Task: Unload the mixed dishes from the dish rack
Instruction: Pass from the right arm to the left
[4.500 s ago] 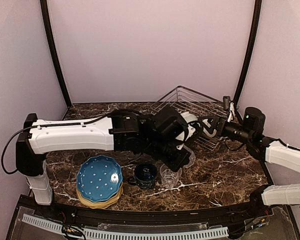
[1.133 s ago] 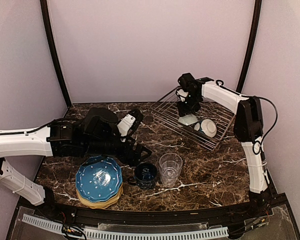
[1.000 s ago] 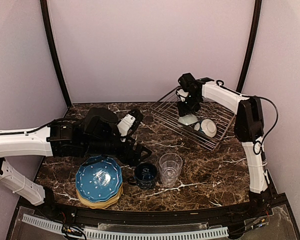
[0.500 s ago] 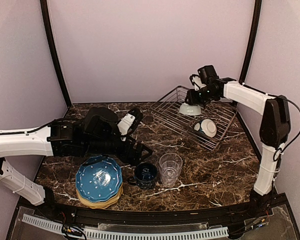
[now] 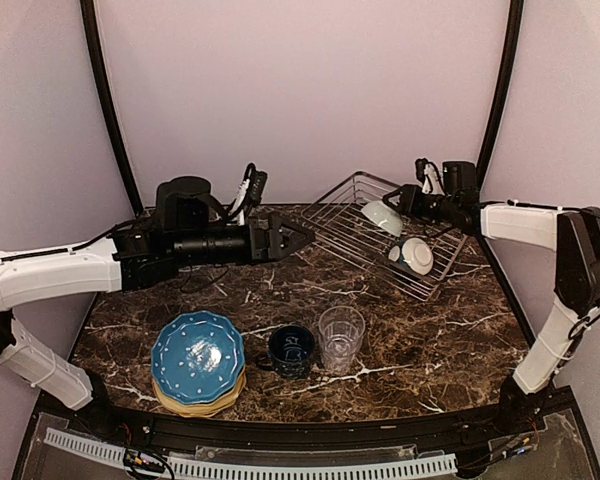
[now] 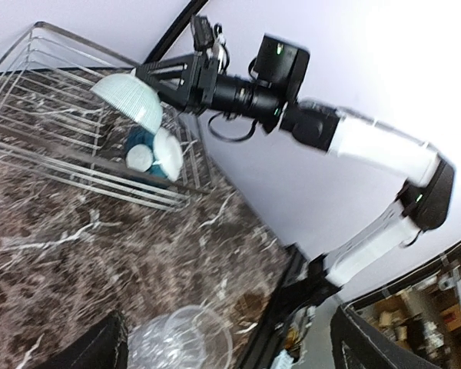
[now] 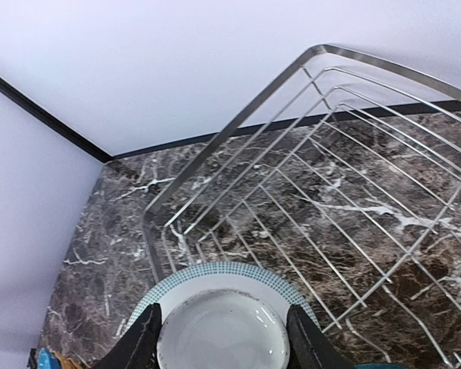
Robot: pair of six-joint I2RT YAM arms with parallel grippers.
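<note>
The dish rack (image 5: 352,232) stands at the back right of the table, its wires also showing in the left wrist view (image 6: 54,131) and the right wrist view (image 7: 346,154). My right gripper (image 5: 401,206) is shut on a white bowl (image 5: 381,215) with a blue-dotted rim, held tilted just above the rack; the same bowl (image 7: 223,330) sits bottom-up between its fingers (image 7: 143,342). A second white bowl (image 5: 414,255) lies on its side in the rack. My left gripper (image 5: 298,238) hangs open and empty left of the rack, pointing at it.
A stack of scalloped plates with a blue dotted one on top (image 5: 198,357), a navy mug (image 5: 292,349) and a clear glass tumbler (image 5: 341,337) stand near the front of the marble table. A black frame post (image 5: 497,95) rises behind the rack.
The right gripper has lifted the white bowl out of the rack and its arm has swung out to the right. The left arm rose from beside the plates and now reaches toward the rack.
</note>
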